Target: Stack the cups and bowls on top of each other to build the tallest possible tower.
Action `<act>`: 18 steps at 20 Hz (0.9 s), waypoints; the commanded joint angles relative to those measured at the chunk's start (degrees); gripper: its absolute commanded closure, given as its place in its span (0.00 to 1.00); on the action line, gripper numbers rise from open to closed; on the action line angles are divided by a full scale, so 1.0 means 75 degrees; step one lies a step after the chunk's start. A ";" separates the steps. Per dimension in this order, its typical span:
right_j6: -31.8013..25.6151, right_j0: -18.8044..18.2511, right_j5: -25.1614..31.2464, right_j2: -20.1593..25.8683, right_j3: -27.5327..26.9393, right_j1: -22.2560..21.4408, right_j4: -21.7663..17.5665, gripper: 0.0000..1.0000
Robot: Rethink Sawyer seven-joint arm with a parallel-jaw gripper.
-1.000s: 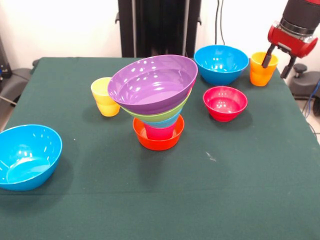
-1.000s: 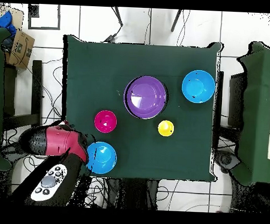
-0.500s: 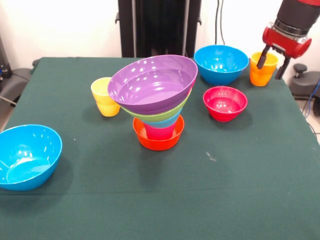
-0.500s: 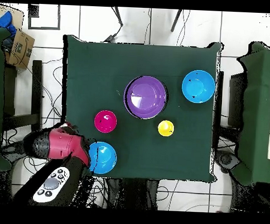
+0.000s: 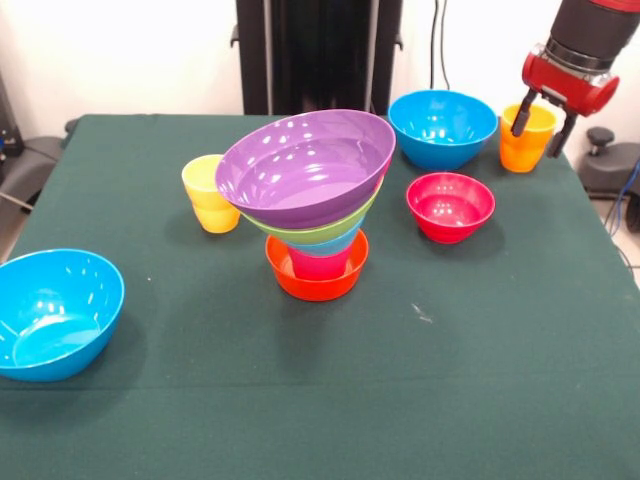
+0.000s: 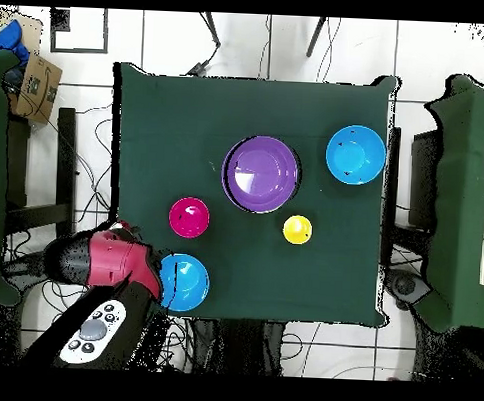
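Near the upright orange cup (image 5: 526,139), mouth up, the gripper (image 5: 541,115) hangs spread, not clamped; tower (image 5: 312,200) leans.

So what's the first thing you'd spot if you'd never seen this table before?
Probably the tower in the middle of the green table: a big purple bowl tips on top of smaller bowls, with an orange bowl at the bottom. Next, the robot's red hand at the far right corner, open near the orange cup. A bright blue bowl sits alone at the near left edge.
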 commanded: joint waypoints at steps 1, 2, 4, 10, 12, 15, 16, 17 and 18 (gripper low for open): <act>0.1475 0.0119 0.0308 0.0611 -0.0014 0.0323 0.0267 0.00; 0.1467 0.0110 0.0315 0.0613 -0.0018 0.0315 0.0266 0.00; 0.1453 0.0101 0.0358 0.0606 -0.0034 0.0307 0.0257 0.00; 0.1459 0.0130 0.0554 0.0525 -0.0177 0.0327 0.0226 0.00; 0.1491 0.0185 0.0628 0.0434 -0.0271 0.0348 0.0205 0.00; 0.1483 0.0222 0.0855 0.0318 -0.0413 0.0348 0.0148 0.00; 0.1462 0.0216 0.0940 0.0301 -0.0416 0.0306 0.0128 0.00; 0.1461 0.0219 0.1000 0.0279 -0.0454 0.0303 0.0124 0.00; 0.1466 0.0217 0.1159 0.0243 -0.0514 0.0292 0.0108 0.00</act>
